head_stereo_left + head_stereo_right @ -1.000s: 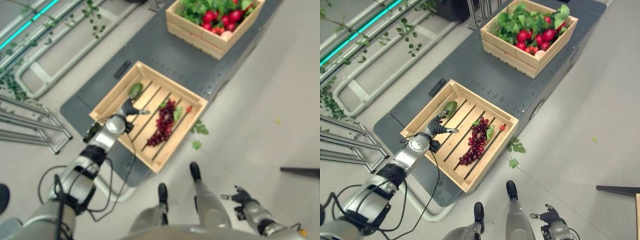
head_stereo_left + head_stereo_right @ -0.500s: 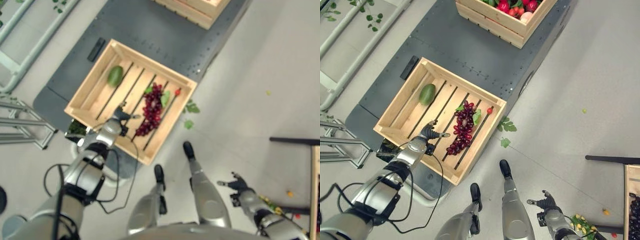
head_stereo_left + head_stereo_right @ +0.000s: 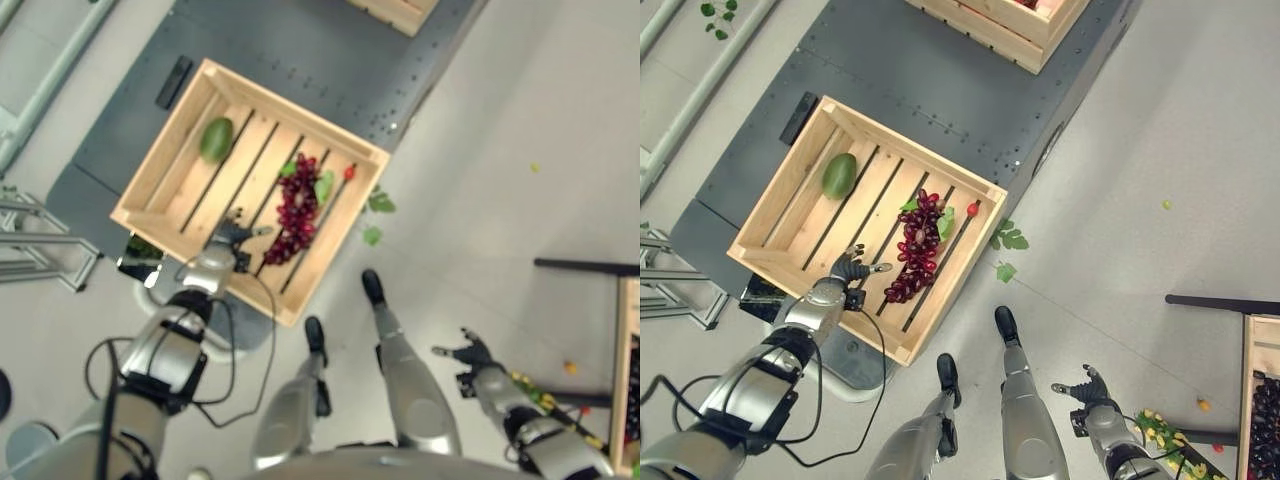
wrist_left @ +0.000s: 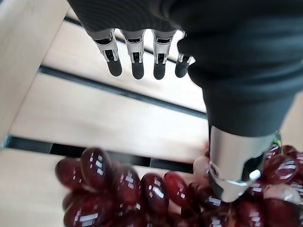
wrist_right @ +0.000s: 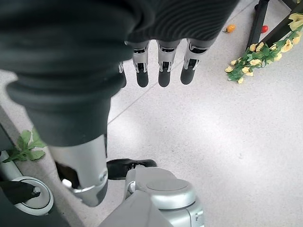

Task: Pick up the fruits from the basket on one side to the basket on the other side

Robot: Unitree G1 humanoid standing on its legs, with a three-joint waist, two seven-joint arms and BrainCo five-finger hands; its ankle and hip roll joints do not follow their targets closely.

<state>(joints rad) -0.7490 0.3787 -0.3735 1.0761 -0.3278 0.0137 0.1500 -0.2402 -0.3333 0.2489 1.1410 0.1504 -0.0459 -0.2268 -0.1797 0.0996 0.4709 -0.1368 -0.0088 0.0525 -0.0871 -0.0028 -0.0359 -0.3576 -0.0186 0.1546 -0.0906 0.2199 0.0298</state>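
One bunch of red grapes (image 3: 915, 245) lies in the slatted wooden crate (image 3: 781, 189) just off your left hand (image 3: 848, 268) — thumb side, long axis running away from it — fingers spread and empty, while your right hand (image 3: 1086, 388) hangs open, well apart.

left hand (image 3: 848, 268) hovers with fingers spread over near end of slatted wooden crate (image 3: 770, 195), just beside red grape bunch (image 3: 912, 245). bare slats lie open between grapes and green fruit (image 3: 839, 175) at far corner; crate walls hem all four sides. small red fruit (image 3: 972, 209) sits by right wall. second crate (image 3: 992, 22) stands well apart across dark platform (image 3: 910, 75). right hand (image 3: 1086, 388) hangs relaxed over open floor; loose leaves (image 3: 1006, 240), yellow flower sprig (image 5: 258, 52) and dark bar (image 3: 1220, 303) lie near.
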